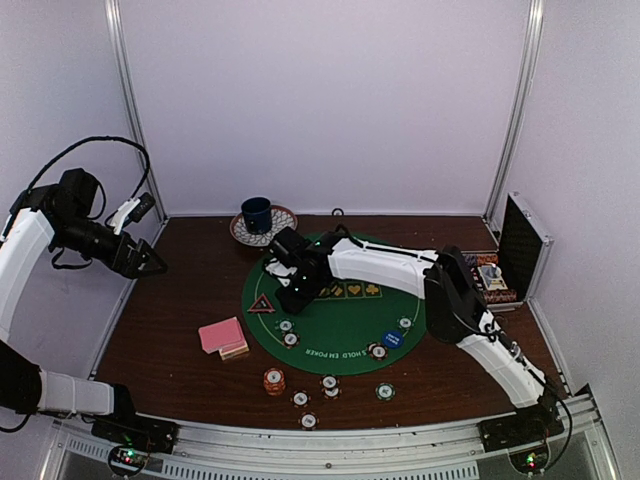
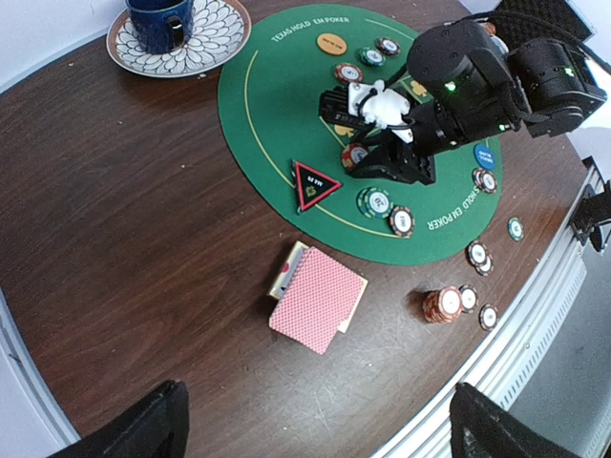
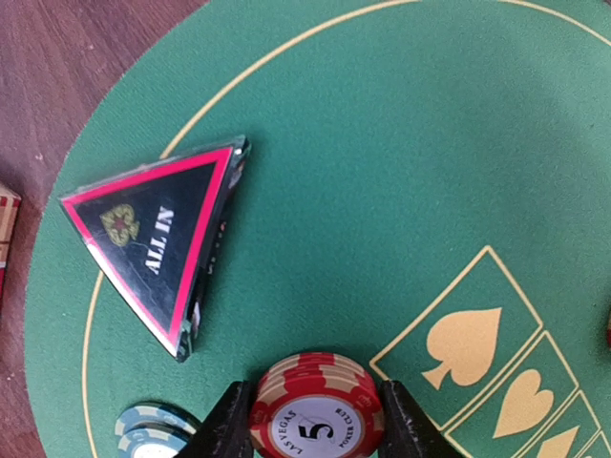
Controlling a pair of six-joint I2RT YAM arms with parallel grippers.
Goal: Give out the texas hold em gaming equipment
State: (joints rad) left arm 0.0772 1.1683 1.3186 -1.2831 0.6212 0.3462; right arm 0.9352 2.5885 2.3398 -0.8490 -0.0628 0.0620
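Red chip stack (image 3: 315, 396), edges striped cream and red, "5" on the top face, is pinched between the fingers of the right gripper (image 3: 317, 425). Jaws are part-closed, one pad on each side of it. It's over the round green felt mat (image 3: 401, 172), just beside the triangle (image 3: 158, 243). Can't tell whether it touches the felt.

Counts:
- 1 triangle: glossy black, red rim, "ALL IN", flat at the mat's left edge.
- 2 round buttons: orange button (image 2: 330, 43) on the far side of the mat, blue button (image 2: 484, 155) near-right.
- 1 pile of pink-backed cards (image 2: 318, 299), top part skewed, on the bare dark-wood surface (image 1: 170, 330) left of the mat.
- 8 other mat chips: green and red pair (image 2: 375, 201) near the triangle, three by the orange button (image 2: 371, 57), two overlapping by the blue button (image 2: 486, 180), one green (image 1: 405, 323).
- Off the mat, near edge: 1 tall orange stack (image 2: 442, 305) plus 5 flat chips (image 2: 476, 253).
- 1 dark blue mug (image 2: 158, 19) on 1 patterned plate (image 2: 224, 33), far-left of the mat.
- 1 open metal case (image 1: 520, 250) at the right edge.

Right arm reaches from its base across the mat, elbow raised, wrist pointing down. Left arm is raised over the left edge; left gripper (image 1: 148, 262) is spread wide and holds nothing.
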